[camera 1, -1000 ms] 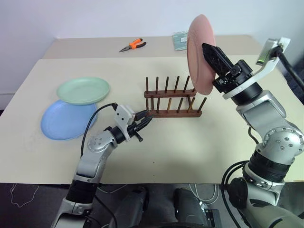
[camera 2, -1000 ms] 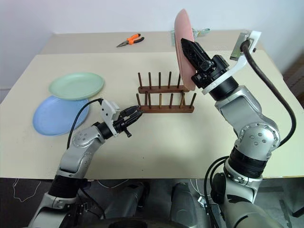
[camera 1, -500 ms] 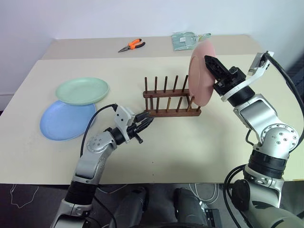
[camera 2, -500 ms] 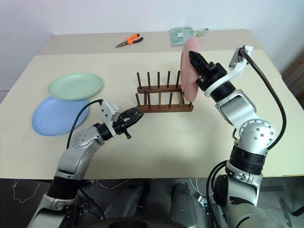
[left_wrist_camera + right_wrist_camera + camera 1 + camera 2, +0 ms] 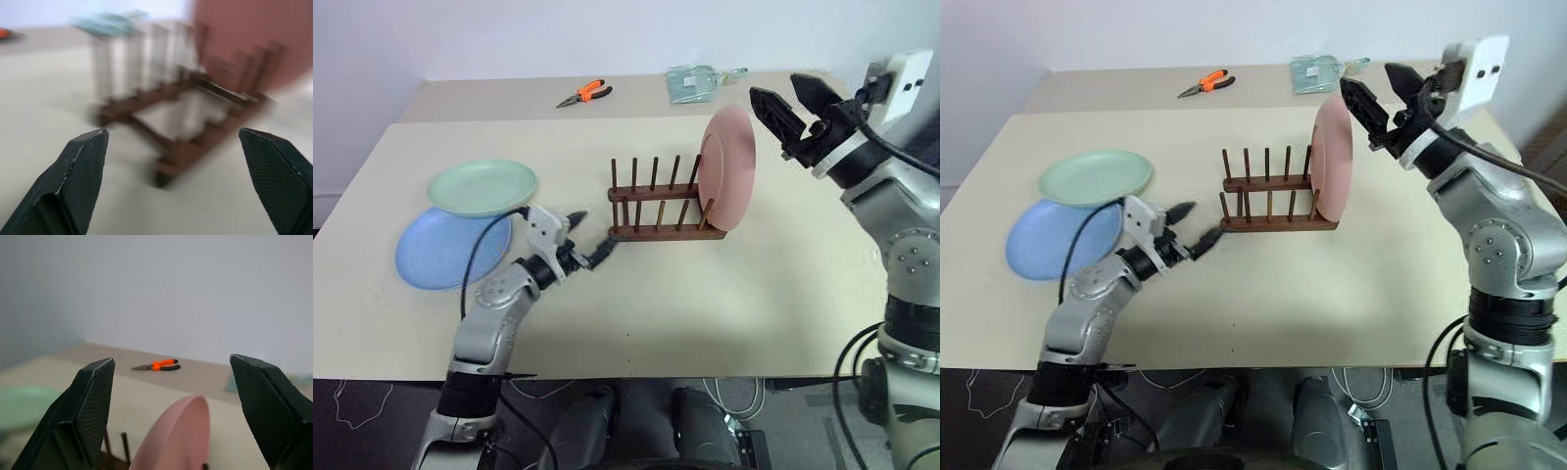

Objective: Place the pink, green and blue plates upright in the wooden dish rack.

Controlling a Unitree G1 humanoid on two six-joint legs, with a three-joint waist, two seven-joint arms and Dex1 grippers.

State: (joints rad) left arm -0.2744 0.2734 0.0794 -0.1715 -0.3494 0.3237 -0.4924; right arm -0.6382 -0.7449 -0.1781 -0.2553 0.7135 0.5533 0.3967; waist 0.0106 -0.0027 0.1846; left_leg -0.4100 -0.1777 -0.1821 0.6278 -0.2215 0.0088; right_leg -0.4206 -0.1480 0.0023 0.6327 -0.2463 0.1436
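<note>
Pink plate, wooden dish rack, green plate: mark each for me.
pink plate [image 5: 728,166], left eye view, middle of its face, standing in the rack.
wooden dish rack [image 5: 658,232], left eye view, near base bar.
green plate [image 5: 1095,176], right eye view, centre of its flat well.

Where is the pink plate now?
The pink plate stands upright in the rack's right end slot, just below and left of the open right gripper.
</note>
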